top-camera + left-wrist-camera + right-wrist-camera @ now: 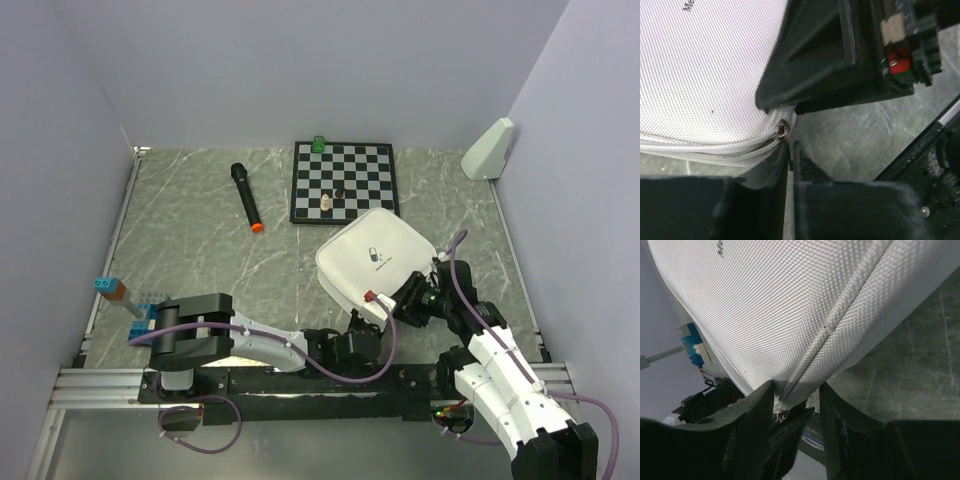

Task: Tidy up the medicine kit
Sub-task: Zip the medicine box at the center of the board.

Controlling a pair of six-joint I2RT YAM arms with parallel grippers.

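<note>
At the far left edge of the grey marbled table [200, 250] we see a small cluster of blue and orange blocks [108, 287]. Right of them, further back, a black microphone [246, 198] with an orange tip lies flat. Next comes the chessboard [344, 181], with a light piece and a dark piece on it and a small green object [320, 143] at its far edge.

Just near of the board's near-right corner, right of centre, sits the medicine kit [375, 258], zipped up, lid and logo facing up.

Our left gripper [791, 150] is at the kit's near corner, its fingers pressed almost together directly below the metal zipper slider [783, 129]. We cannot tell whether they hold a pull tab.

Just right of it, our right gripper [795, 390] is closing on the kit's near edge, and the seamed fabric rim is between both fingers [835, 410]. This part of the kit looks tilted up off the table.

In the far right corner a white wedge-shaped object [489, 150] stands against the wall.
</note>
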